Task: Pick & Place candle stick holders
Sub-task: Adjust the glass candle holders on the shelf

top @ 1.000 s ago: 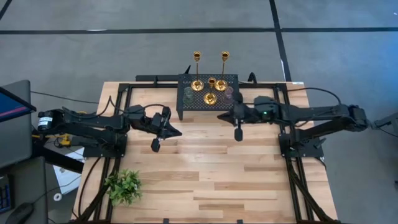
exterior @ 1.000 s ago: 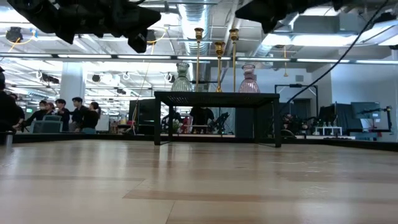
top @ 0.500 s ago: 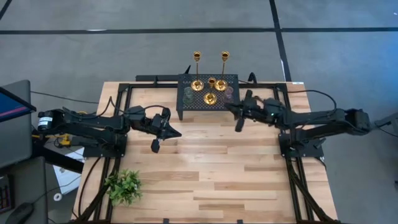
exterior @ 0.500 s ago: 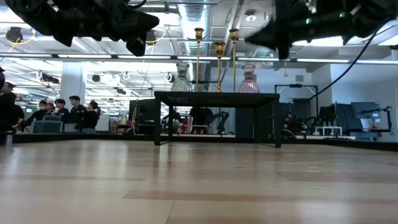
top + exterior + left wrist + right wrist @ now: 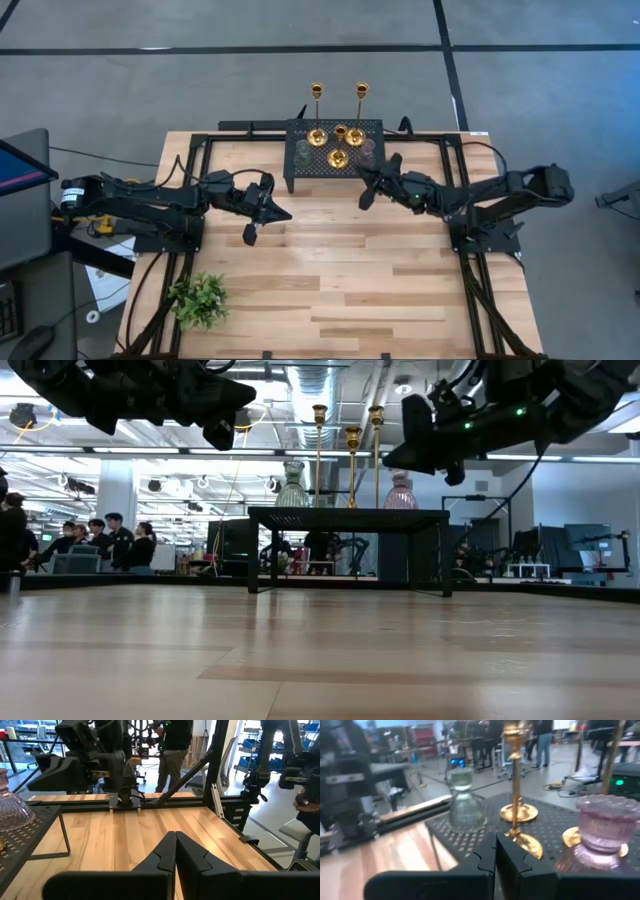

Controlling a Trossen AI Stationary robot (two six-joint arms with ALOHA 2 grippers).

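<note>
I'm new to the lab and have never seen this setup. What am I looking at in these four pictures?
Two dark robot arms work at a wooden table. One picture looks straight down from above, one looks level across the tabletop, and two come from cameras on the arms' wrists.

At the table's far edge stands a black rack. On it are three gold candlesticks, a grey-green cup and a pinkish cup. A small plant sits on the near left corner.

The left tool hangs over the table, shut and empty. The right tool is just in front of the rack, pointing at the candlesticks, also shut and holding nothing. People stand in the room beyond.
</note>
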